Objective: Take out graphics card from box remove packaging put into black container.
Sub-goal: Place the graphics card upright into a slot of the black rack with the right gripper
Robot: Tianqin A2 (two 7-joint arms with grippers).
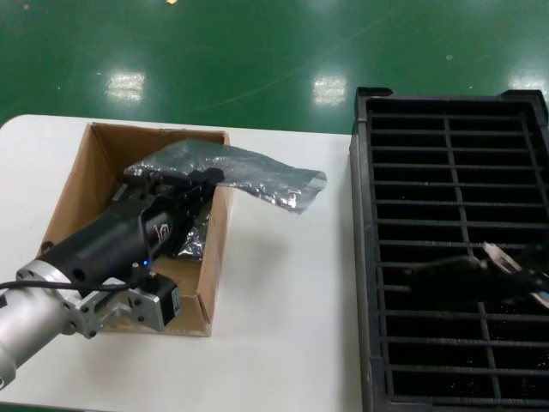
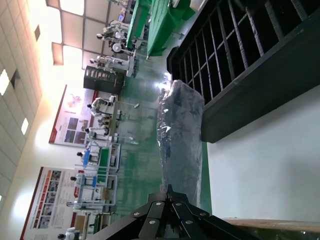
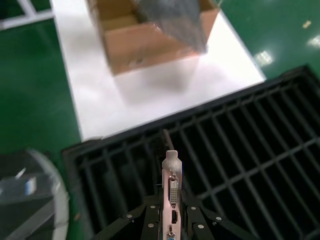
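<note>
Holding the card [image 3: 171,187] edge-up, my right gripper [image 3: 171,220] is clamped on its lower part, fingers pressed to either side, the silver bracket with its ports rising straight out beyond my fingertips. Right under and ahead of that gripper lies the black container [image 1: 369,257], its rows of narrow slots split by a central divider; in the head view the card [image 1: 455,262] hangs just over the slots near the divider, and I cannot tell whether it touches them. My left gripper [image 1: 184,193] is above the box [image 1: 81,184], closed on the middle of the bag [image 1: 257,176], which stretches away from my fingertips over the box wall toward the container, its far end hanging above the white table [image 1: 283,326]. Something shiny and dark lies in the box [image 1: 196,240] below that gripper.
</note>
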